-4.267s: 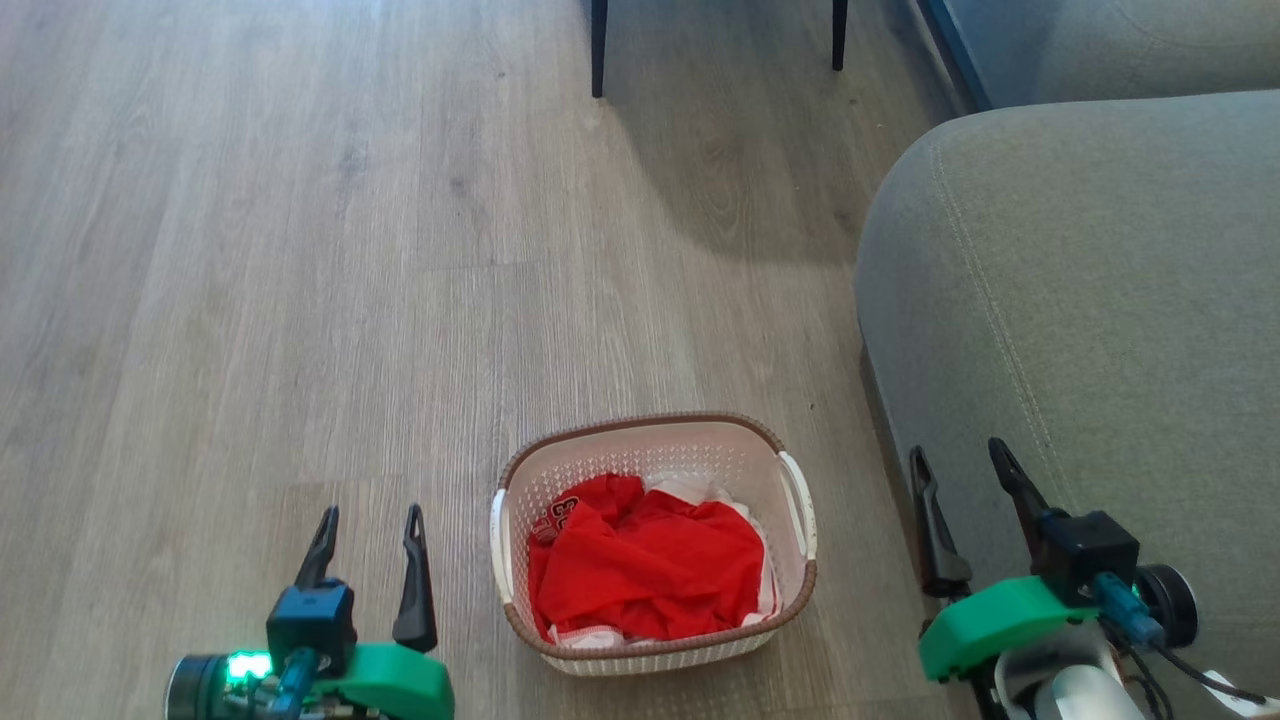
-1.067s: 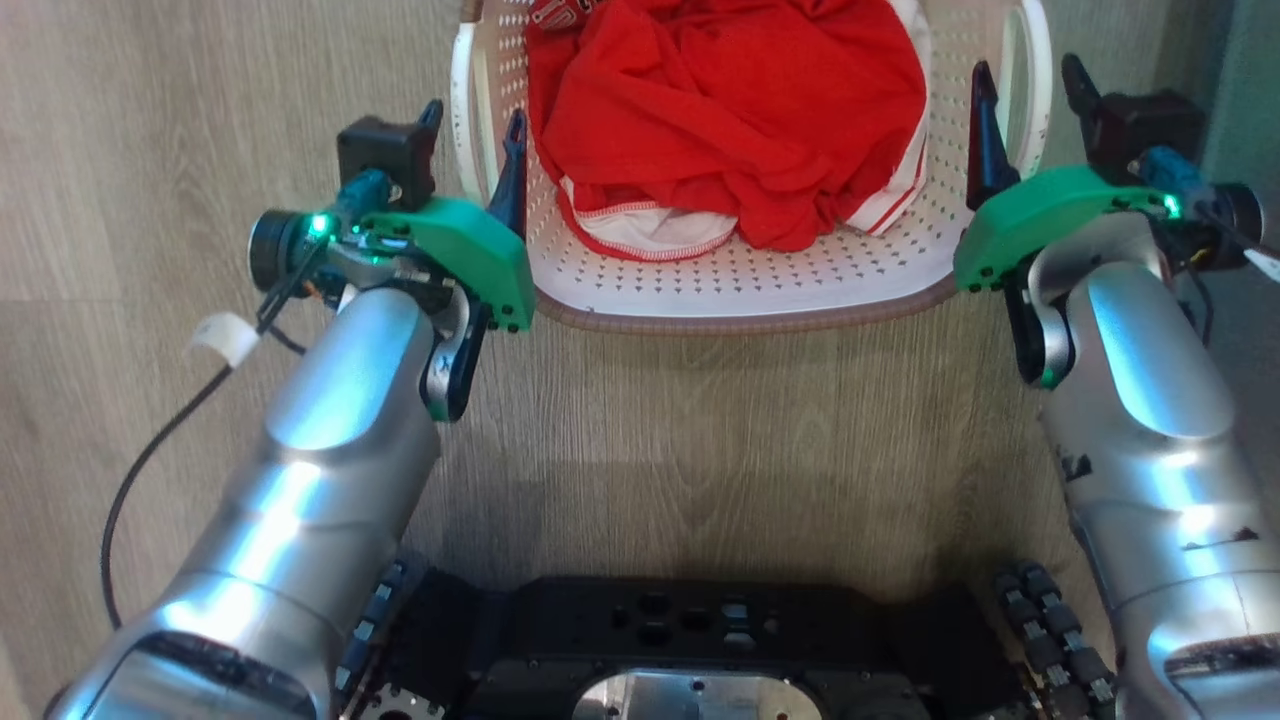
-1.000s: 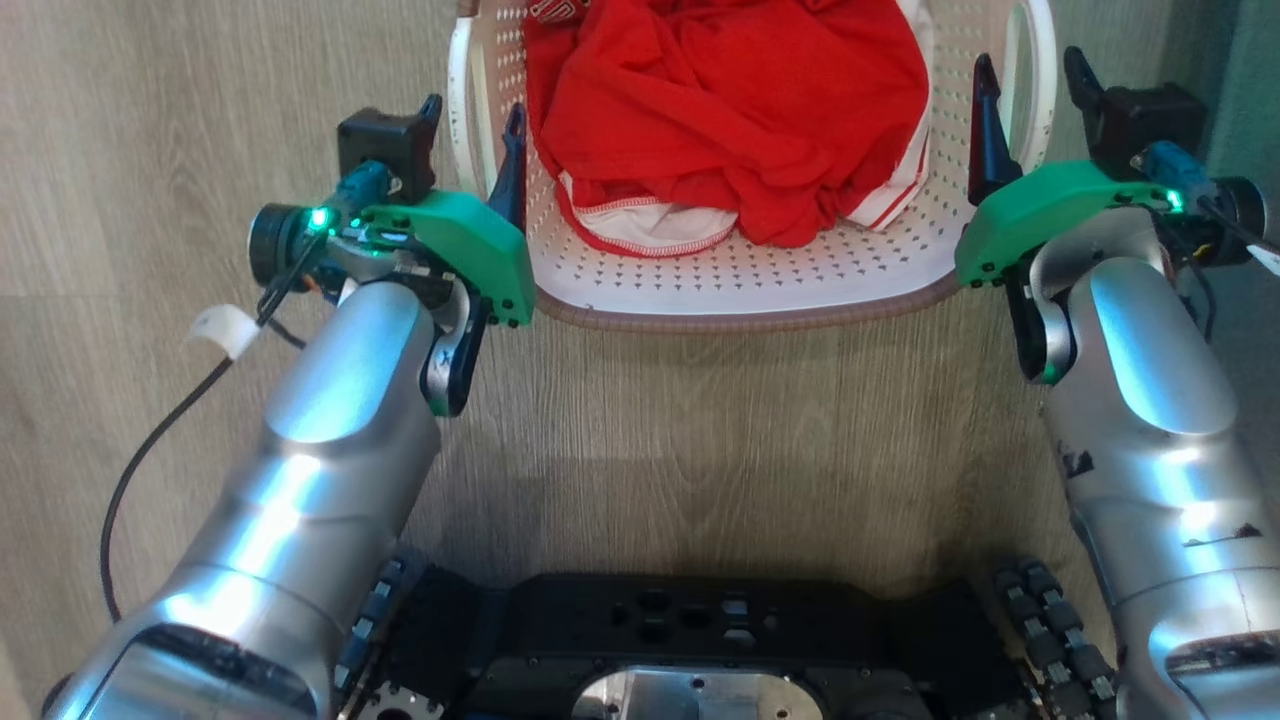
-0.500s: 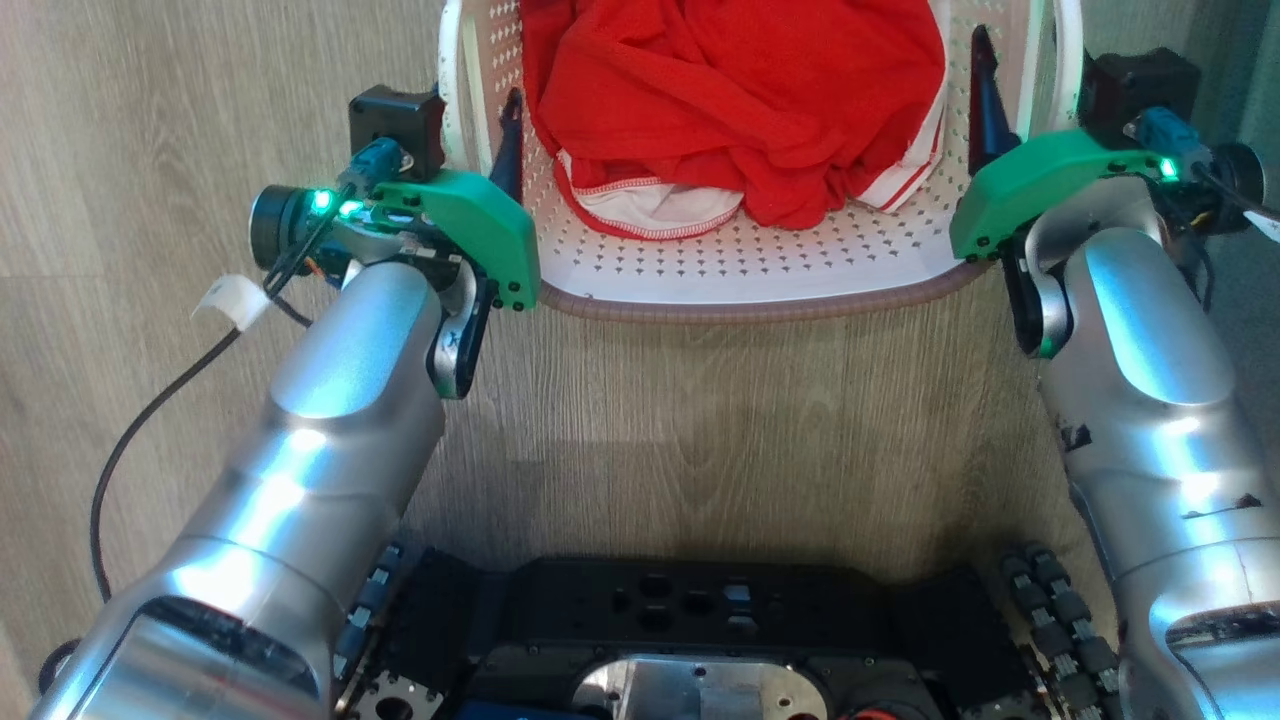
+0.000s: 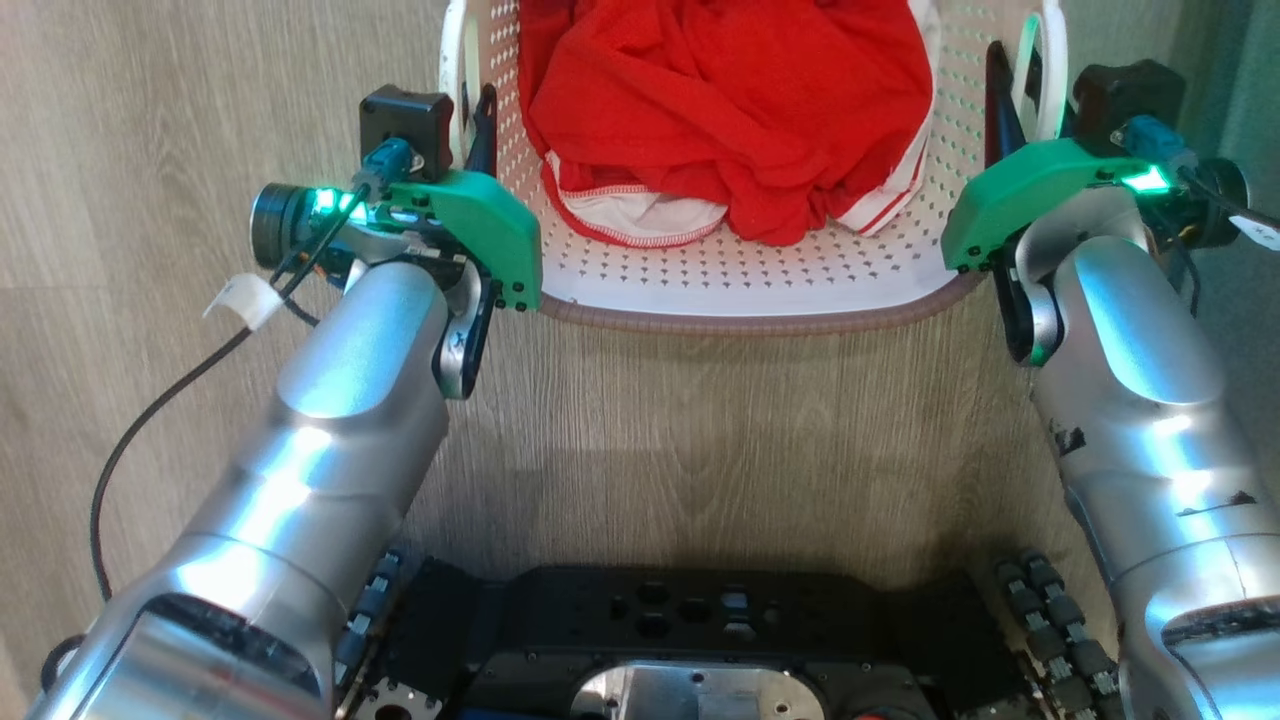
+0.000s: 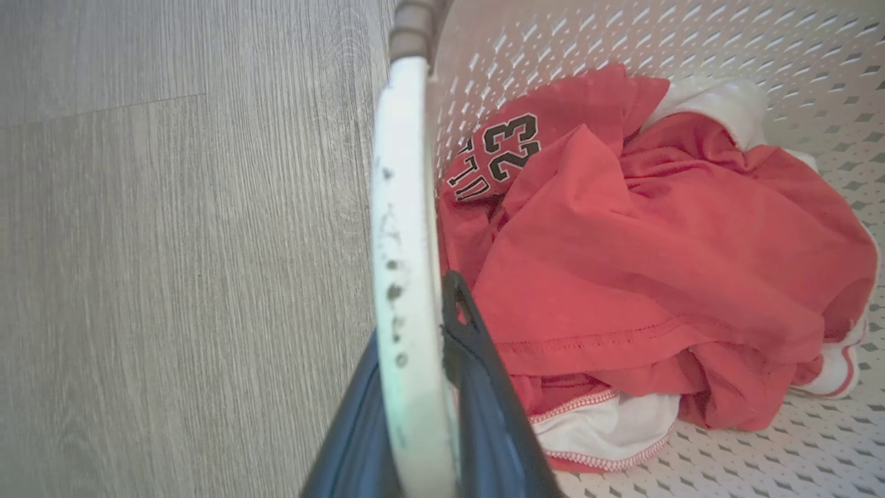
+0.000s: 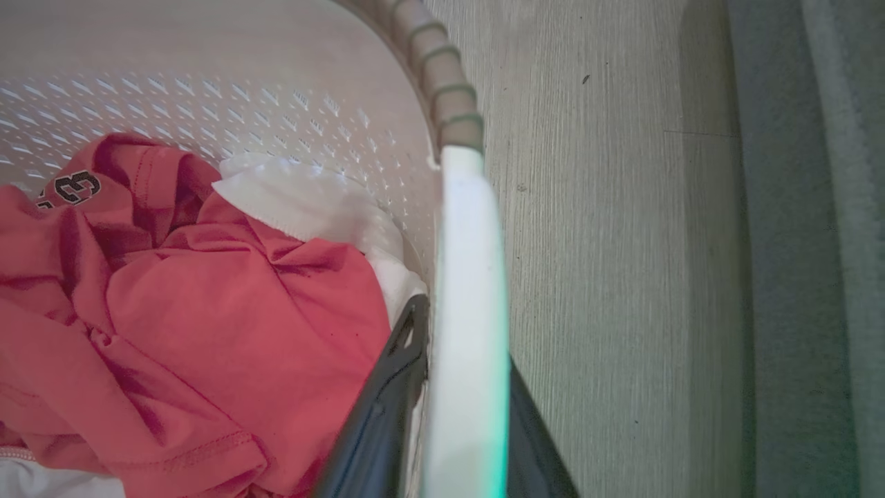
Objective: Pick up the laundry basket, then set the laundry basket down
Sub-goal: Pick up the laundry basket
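Note:
The laundry basket (image 5: 750,322) stands on the wooden floor in front of me, cream-white and perforated with a brown braided rim. A crumpled red garment (image 5: 730,90) with white trim lies inside it. My left gripper (image 5: 465,105) is shut on the basket's left white handle (image 6: 404,242), one finger inside the wall and one outside. My right gripper (image 5: 1030,80) is shut on the right white handle (image 7: 467,263) in the same way. The far half of the basket is cut off at the top of the head view.
A grey sofa (image 5: 1250,100) rises close beside the right arm, with a narrow strip of floor between it and the basket. My dark wheeled base (image 5: 690,640) sits just below the basket. A black cable (image 5: 150,420) hangs from the left arm.
Both grippers stood open astride the handles a second ago; both have now closed onto them. The arms and basket have barely shifted in view.

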Available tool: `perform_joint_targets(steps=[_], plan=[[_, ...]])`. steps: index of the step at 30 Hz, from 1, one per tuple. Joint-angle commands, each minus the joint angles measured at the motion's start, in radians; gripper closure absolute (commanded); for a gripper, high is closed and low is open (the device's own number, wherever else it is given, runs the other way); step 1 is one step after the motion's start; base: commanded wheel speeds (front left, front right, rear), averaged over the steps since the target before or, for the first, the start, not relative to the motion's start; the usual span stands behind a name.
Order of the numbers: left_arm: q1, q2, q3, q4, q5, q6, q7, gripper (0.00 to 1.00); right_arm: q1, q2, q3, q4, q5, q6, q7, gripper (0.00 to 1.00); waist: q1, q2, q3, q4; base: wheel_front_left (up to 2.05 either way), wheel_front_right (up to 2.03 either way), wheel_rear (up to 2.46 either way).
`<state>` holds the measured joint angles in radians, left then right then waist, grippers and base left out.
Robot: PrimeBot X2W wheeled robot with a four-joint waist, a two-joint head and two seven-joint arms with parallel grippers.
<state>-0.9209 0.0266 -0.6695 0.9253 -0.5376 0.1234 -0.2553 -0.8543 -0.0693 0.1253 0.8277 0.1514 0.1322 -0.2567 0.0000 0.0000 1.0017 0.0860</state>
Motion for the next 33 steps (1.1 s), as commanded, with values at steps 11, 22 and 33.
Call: perform_joint_targets(steps=[11, 22, 33], plan=[[0.101, 0.024, -0.022, 0.049, -0.039, -0.003, -0.006, 1.00, 0.062, 0.019, 0.069, 0.103, 0.064, -0.002, -0.005, 1.00, 0.0000, 0.0000, -0.116, -0.009, 0.00, 0.00, 0.00], [0.209, 0.024, -0.090, 0.147, -0.143, -0.033, -0.004, 1.00, 0.097, 0.019, 0.189, 0.298, 0.206, -0.002, -0.002, 1.00, 0.0000, 0.0000, -0.318, -0.020, 0.00, 0.00, 0.00], [0.311, 0.024, -0.196, 0.221, -0.276, -0.073, 0.087, 1.00, 0.198, 0.019, 0.356, 0.381, 0.410, -0.002, 0.127, 1.00, 0.0000, 0.0000, -0.541, -0.011, 0.00, 0.00, 0.00]])
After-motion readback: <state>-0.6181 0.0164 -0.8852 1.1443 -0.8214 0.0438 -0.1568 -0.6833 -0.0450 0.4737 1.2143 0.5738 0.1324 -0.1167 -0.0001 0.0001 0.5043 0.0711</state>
